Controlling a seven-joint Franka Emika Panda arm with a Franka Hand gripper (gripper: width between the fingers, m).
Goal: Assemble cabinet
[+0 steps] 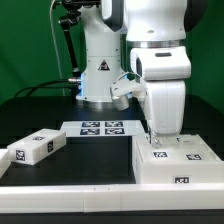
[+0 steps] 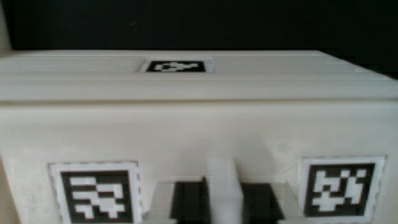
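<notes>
The cabinet (image 1: 175, 162) is a large white box with recessed tagged panels at the exterior view's lower right. It fills the wrist view (image 2: 196, 110), with one tag on its far face and two tags near the fingers. My gripper (image 1: 152, 136) reaches straight down onto the cabinet's top near its left end. In the wrist view my gripper (image 2: 217, 200) has its two dark fingers (image 2: 189, 203) close together, with a narrow white rib of the cabinet between them, midway between the two near tags. The jaws look shut on that rib.
A loose white tagged block (image 1: 34, 148) lies at the exterior view's left. The marker board (image 1: 100, 127) lies flat in the middle, in front of the white robot base (image 1: 98, 72). The table is black, with a white front edge.
</notes>
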